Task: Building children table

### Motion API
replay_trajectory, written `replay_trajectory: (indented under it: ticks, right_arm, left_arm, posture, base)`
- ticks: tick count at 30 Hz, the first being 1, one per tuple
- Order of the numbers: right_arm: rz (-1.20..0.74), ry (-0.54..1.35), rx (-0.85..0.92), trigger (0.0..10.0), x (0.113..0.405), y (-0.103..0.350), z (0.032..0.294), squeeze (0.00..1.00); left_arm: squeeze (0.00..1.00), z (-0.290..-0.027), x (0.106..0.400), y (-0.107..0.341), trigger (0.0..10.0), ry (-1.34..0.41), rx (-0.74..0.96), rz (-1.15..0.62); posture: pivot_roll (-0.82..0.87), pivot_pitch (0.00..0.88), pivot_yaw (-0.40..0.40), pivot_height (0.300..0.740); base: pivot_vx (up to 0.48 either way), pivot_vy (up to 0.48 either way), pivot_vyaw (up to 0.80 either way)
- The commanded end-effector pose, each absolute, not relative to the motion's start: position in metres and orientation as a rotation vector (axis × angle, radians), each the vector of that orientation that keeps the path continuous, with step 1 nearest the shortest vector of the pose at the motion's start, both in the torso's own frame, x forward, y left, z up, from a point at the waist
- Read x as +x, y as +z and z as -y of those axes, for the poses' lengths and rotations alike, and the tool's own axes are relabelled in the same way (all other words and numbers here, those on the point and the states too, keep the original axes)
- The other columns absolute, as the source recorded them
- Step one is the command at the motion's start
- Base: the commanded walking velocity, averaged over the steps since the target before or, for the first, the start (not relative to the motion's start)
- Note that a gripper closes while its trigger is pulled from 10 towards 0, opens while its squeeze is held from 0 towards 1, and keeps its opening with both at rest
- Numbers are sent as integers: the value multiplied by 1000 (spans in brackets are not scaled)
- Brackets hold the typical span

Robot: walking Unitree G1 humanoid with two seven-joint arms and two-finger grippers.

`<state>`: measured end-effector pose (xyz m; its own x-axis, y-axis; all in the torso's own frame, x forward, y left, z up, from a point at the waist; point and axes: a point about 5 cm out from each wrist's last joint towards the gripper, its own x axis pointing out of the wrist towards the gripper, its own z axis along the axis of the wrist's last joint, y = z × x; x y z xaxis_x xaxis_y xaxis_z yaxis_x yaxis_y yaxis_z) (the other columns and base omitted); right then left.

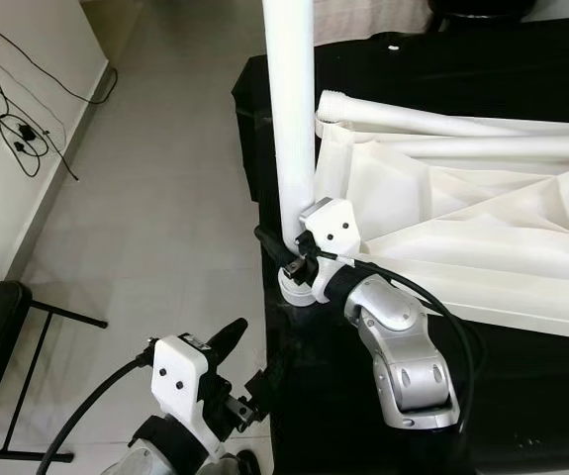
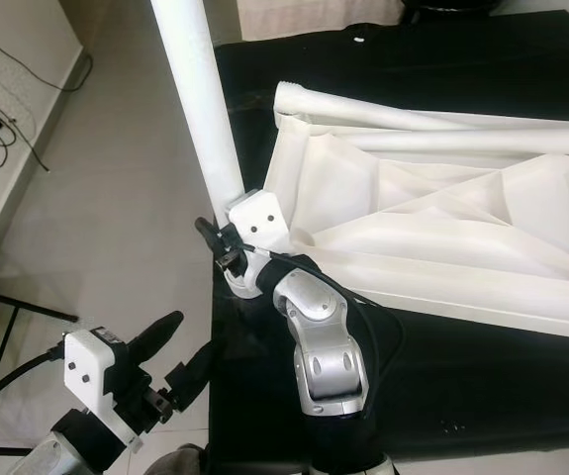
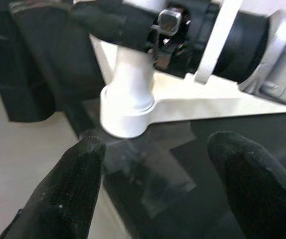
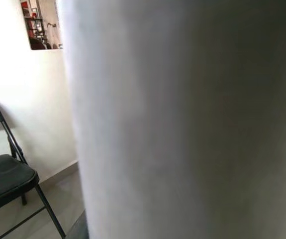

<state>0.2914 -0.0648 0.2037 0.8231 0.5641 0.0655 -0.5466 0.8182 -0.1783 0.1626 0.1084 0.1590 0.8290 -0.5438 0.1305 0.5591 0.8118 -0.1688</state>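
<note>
The right arm bends forward at the elbow, its silver forearm rising from the lower middle of the head views, wrist turned leftward. The right claw [image 1: 299, 259] is clamped around a white upright leg [image 1: 291, 109] near its base. The left arm sits low and to the left, its left claw [image 1: 247, 358] parted, black fingers [image 3: 68, 189] spread and holding nothing, pointing forward.

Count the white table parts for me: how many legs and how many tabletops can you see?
Legs: 3, one upright in the right gripper, two lying on the tabletop.
Tabletops: 1.
Total: 4.
</note>
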Motion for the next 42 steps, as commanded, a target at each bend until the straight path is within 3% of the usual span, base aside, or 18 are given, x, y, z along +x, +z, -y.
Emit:
replay_trajectory:
  ticks: [1,11,19,24,25,29,30,37,42]
  right_arm:
    - [41,592,-136,10000,287,191,67,1000]
    - [61,678,-115,10000,283,184,88,1000]
    - [-20,681,-165,10000,261,163,113,1000]
    - [-97,741,-215,10000,242,150,127,1000]
    - [-104,761,-210,10000,237,147,128,110]
    - [-108,774,-206,10000,234,145,128,110]
    - [-104,790,-180,10000,231,144,126,0]
    - [-79,820,-146,10000,225,141,118,0]
    - [-60,758,-173,10000,239,141,122,0]
  left_arm:
    - [0,-111,163,154,10000,-584,-200,58]
    - [0,-112,165,148,10000,-601,-199,35]
    - [0,-116,169,144,10000,-596,-179,7]
    - [0,-128,177,140,10000,-475,-149,-29]
    - [0,-136,182,140,10000,-397,-125,-28]
    - [0,-141,186,139,10000,-343,-110,-27]
    - [0,-146,189,138,10000,-292,-100,-32]
    - [0,-152,193,134,10000,-203,-72,-38]
    - [0,-162,193,126,10000,-98,-41,-91]
  posture:
    - [3,170,71,740]
    - [-3,146,67,740]
    - [-44,126,78,740]
    - [-61,115,84,740]
    - [-58,107,84,740]
    - [-58,106,85,740]
    - [-56,98,85,740]
    - [-52,85,80,740]
    - [-52,76,70,740]
  base:
    - [0,0,0]
    - [0,0,0]
    - [0,0,0]
    - [0,0,0]
    - [0,0,0]
    - [0,0,0]
    - [0,0,0]
    - [0,0,0]
    - [0,0,0]
